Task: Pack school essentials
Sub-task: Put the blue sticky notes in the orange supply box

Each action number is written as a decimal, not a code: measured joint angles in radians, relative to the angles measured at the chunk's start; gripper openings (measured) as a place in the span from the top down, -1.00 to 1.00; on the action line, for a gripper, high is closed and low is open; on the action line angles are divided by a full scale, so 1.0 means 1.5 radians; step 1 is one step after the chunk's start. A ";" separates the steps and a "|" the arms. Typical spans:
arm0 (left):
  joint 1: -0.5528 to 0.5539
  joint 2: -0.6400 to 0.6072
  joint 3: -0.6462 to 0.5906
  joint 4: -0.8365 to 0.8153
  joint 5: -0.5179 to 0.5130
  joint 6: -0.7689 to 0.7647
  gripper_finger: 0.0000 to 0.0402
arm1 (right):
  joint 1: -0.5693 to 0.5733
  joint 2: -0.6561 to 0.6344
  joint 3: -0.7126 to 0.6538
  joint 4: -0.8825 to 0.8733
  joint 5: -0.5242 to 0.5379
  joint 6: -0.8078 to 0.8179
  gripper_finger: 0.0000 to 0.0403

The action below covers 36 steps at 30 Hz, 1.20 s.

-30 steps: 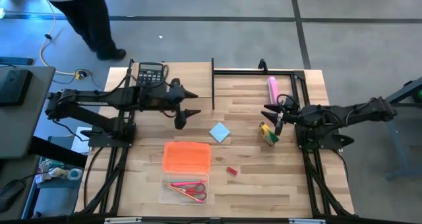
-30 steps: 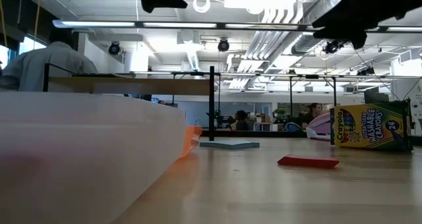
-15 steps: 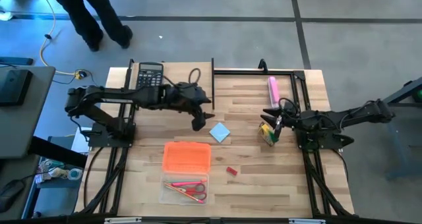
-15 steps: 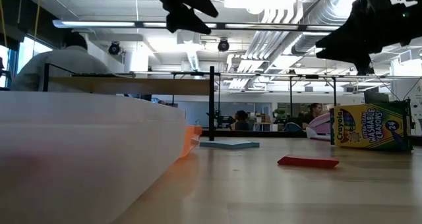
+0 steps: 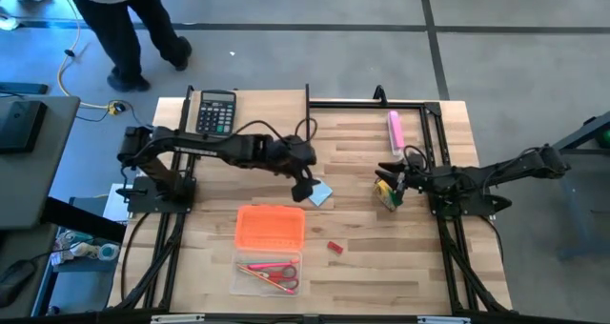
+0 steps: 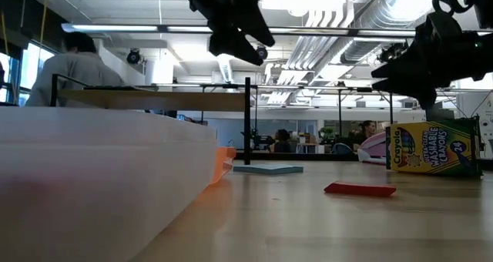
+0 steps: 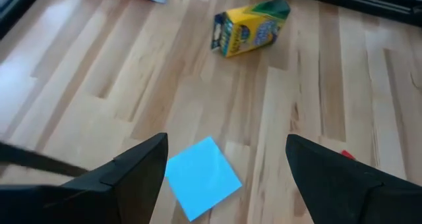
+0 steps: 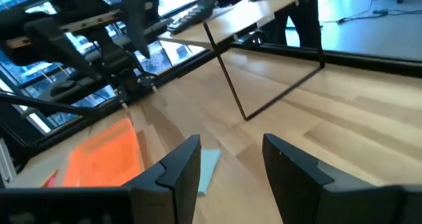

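The light-blue notepad (image 5: 320,193) lies flat at mid-table. My left gripper (image 5: 303,185) hangs open well above its left edge; in the left wrist view the notepad (image 7: 203,176) shows between the two fingers, untouched. The yellow-green crayon box (image 5: 388,193) lies on its side to the right, also seen from the left wrist (image 7: 250,28) and low (image 6: 434,148). My right gripper (image 5: 392,182) hovers open over the box, clear of it (image 6: 416,71). A small red eraser (image 5: 335,247) lies nearer the front. Red-handled scissors (image 5: 271,274) lie in the clear case.
A clear case (image 5: 268,276) with its orange lid (image 5: 271,226) folded back sits at the near middle. A black calculator (image 5: 216,111) and a pink bar (image 5: 394,127) lie by the far edge. A thin black frame (image 5: 372,103) stands at the far right. A person walks beyond the table.
My left arm has swung from beside the calculator toward the table's right and near side and come down, ending over the notepad. My right gripper has sunk a little toward the crayon box. The person behind the table has stepped along.
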 joint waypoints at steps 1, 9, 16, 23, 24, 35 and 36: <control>-0.004 0.008 0.007 0.000 0.000 0.002 -0.49 | 0.000 0.000 -0.004 0.000 0.000 0.009 0.24; -0.016 0.042 0.049 -0.004 -0.009 0.093 -0.49 | 0.000 0.000 -0.007 0.021 0.000 0.036 0.24; -0.008 0.041 0.074 -0.059 -0.030 0.110 -0.49 | 0.000 0.000 -0.007 0.008 0.000 0.051 0.24; -0.009 0.041 0.074 -0.072 -0.051 0.010 -0.49 | 0.000 0.000 -0.007 0.008 0.000 0.051 0.24; -0.010 0.041 0.074 -0.072 -0.052 -0.011 -0.49 | 0.000 0.000 -0.007 0.008 0.000 0.051 0.24; -0.037 0.041 0.074 -0.073 -0.055 -0.153 -0.49 | 0.000 0.000 -0.007 0.008 0.000 0.051 0.24; -0.039 0.041 0.074 -0.077 -0.056 -0.156 -0.49 | 0.000 0.000 -0.007 0.008 0.000 0.051 0.24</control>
